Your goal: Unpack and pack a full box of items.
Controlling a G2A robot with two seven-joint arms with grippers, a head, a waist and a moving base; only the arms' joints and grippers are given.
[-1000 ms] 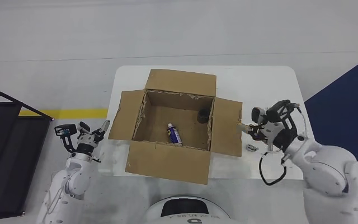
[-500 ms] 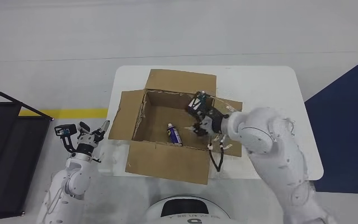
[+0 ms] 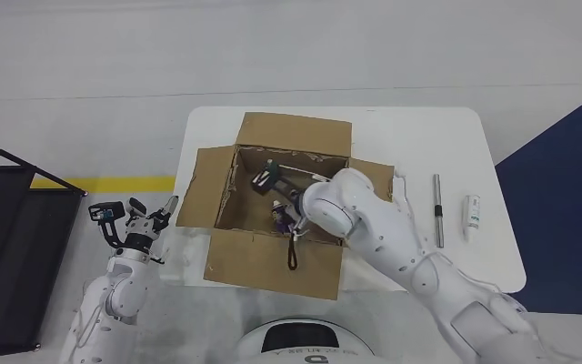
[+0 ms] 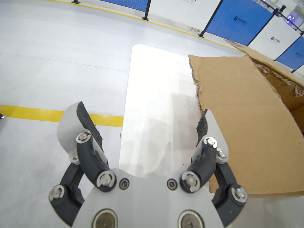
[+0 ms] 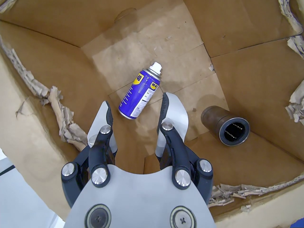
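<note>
An open cardboard box [image 3: 227, 182] stands mid-table with its flaps spread. On its floor lie a blue spray can [image 5: 141, 91] with a white cap and a dark metal cylinder [image 5: 224, 124] with a hollow bore. My right gripper [image 5: 136, 102] is down inside the box, open, with its fingertips just above the can's base and touching nothing. From above, the right gripper [image 3: 275, 191] and its arm hide most of the can [image 3: 277, 214]. My left gripper [image 4: 142, 111] is open and empty, off the table's left edge beside the box's left flap [image 4: 237, 119]; the top view also shows this left gripper [image 3: 150, 217].
On the white table [image 3: 409, 136], right of the box, lie a thin grey rod [image 3: 437, 211] and a small white tube [image 3: 472, 216]. The box's inner edges are torn and ragged [image 5: 54, 105]. A dark frame [image 3: 27, 246] stands on the floor at far left.
My right arm swung from the table's right side leftwards over the flap and down into the box, ending above the spray can. The left arm stayed still.
</note>
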